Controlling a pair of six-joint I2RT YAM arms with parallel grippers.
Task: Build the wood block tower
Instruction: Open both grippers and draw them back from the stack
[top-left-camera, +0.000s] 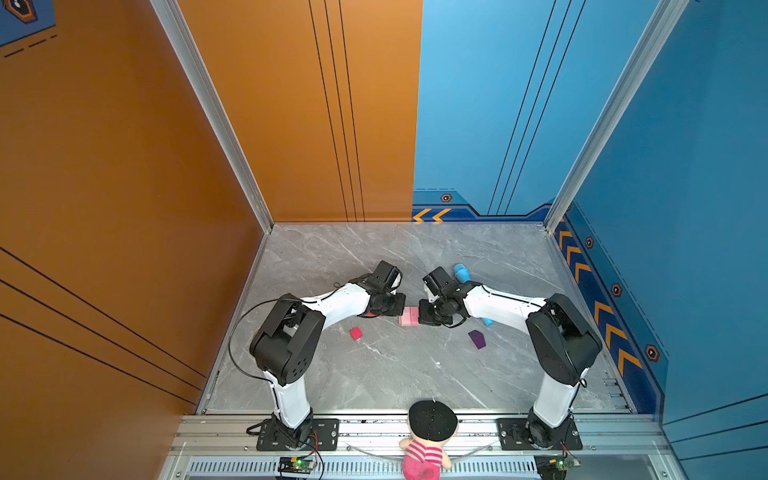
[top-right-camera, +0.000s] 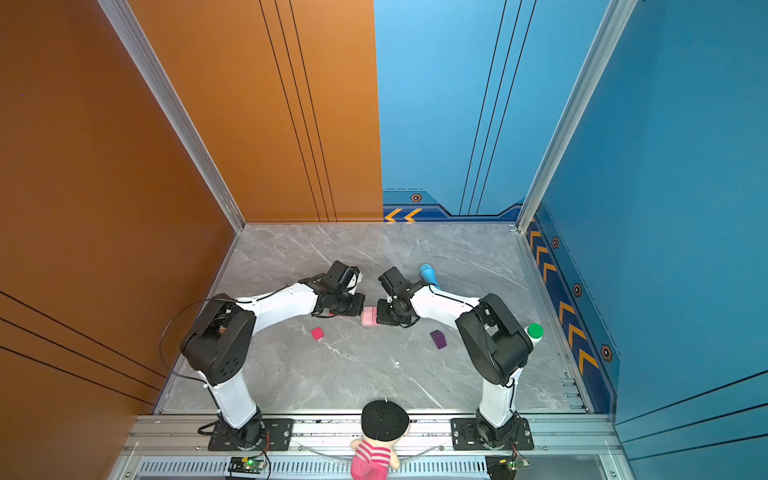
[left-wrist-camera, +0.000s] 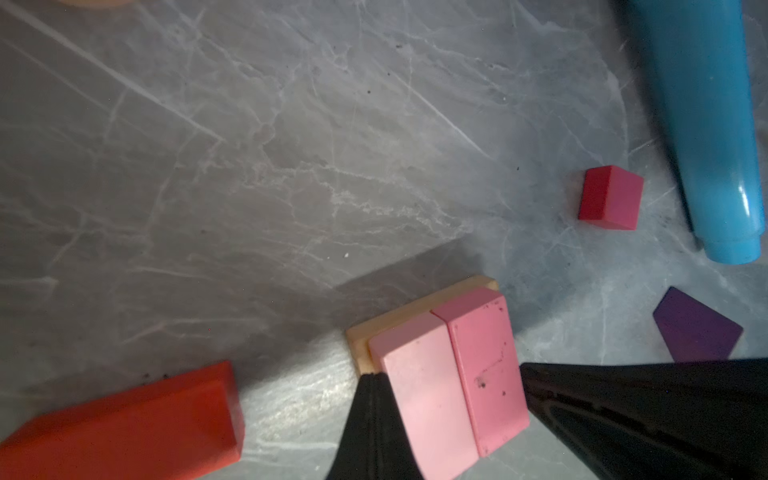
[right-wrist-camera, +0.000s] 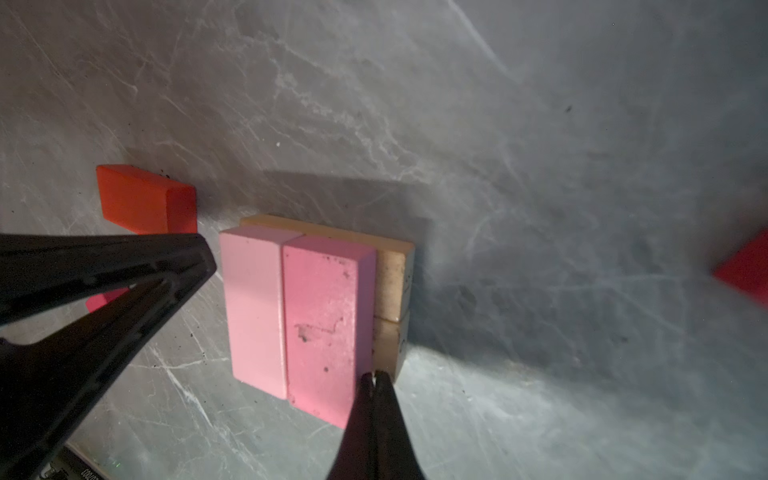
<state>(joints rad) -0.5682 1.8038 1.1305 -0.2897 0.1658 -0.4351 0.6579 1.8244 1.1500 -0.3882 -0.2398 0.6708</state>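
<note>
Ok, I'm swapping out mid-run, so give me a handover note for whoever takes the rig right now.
Grippers: the left gripper has its jaws shut and empty, tip at one side of the pink bricks. The right gripper is the same, at the opposite side.
Done: the two pink bricks lie side by side on the tan slabs.
Left to stack, all loose: red brick beside the stack, magenta cube, second cube near the blue tube, purple house piece.
</note>
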